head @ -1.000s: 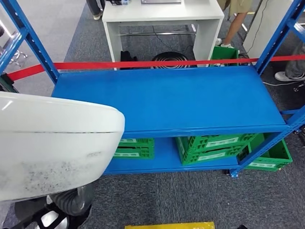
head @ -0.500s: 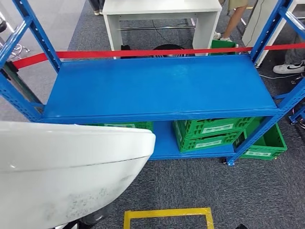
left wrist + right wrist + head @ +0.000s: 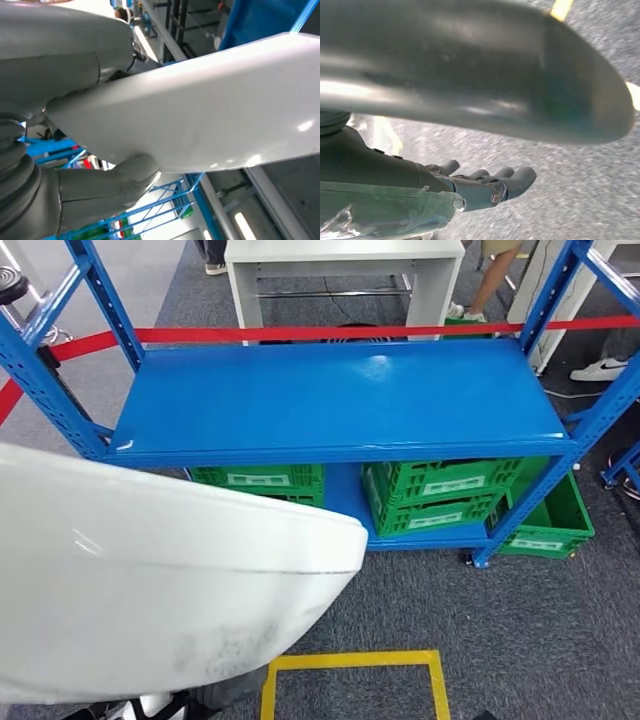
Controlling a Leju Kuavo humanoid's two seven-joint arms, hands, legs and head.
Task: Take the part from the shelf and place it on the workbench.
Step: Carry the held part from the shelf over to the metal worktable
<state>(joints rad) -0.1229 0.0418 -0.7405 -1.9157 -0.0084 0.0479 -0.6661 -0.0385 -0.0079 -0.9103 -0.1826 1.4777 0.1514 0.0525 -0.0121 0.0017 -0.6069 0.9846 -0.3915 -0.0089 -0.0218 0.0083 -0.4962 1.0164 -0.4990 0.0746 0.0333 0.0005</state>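
Holding the part (image 3: 151,580), a big white curved panel, I have it low and to my left in the head view, where it covers the near left corner and its rounded end reaches toward the middle, in front of the blue shelf (image 3: 340,400). It is off the shelf, whose upper board is bare blue. In the left wrist view my left hand (image 3: 68,125) grips the part: the thick thumb (image 3: 124,180) presses one face and the grey palm lies on the other, so the panel's edge is clamped between them. In the right wrist view my right hand (image 3: 471,187) shows its thumb up close, which looks grey and blurred there; its dark fingers (image 3: 516,180) are stretched out straight, close together, and no panel shows there.

Green crates (image 3: 438,495) stand on the lower board, and another sits on the floor at the shelf's right end. A red tape (image 3: 340,332) runs across behind the shelf, with a white table (image 3: 340,260) beyond it. Yellow tape (image 3: 355,665) marks a rectangle on the grey carpet near me. A person's leg (image 3: 494,280) shows at the far right beside the table.
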